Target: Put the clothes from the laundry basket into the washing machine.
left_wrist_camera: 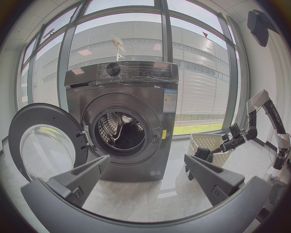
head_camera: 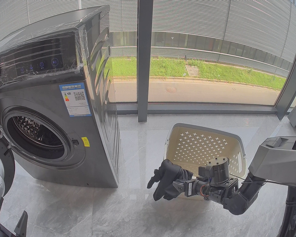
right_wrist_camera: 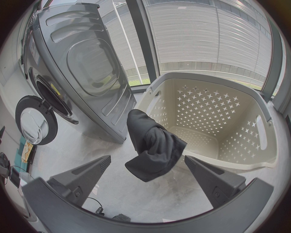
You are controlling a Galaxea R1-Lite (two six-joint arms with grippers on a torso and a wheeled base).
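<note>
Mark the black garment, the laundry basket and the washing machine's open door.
black garment [right_wrist_camera: 151, 145], right wrist view, middle of the bunched cloth.
laundry basket [head_camera: 206, 130], head view, far rim.
washing machine door [left_wrist_camera: 42, 115], left wrist view, dark frame above the glass.

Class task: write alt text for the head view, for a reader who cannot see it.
The robot's open right hand is at a black garment hanging at the near corner of a cream laundry basket on a grey floor. To the left stands a grey front-loading washing machine, its round door swung open, with a large window behind.
</note>
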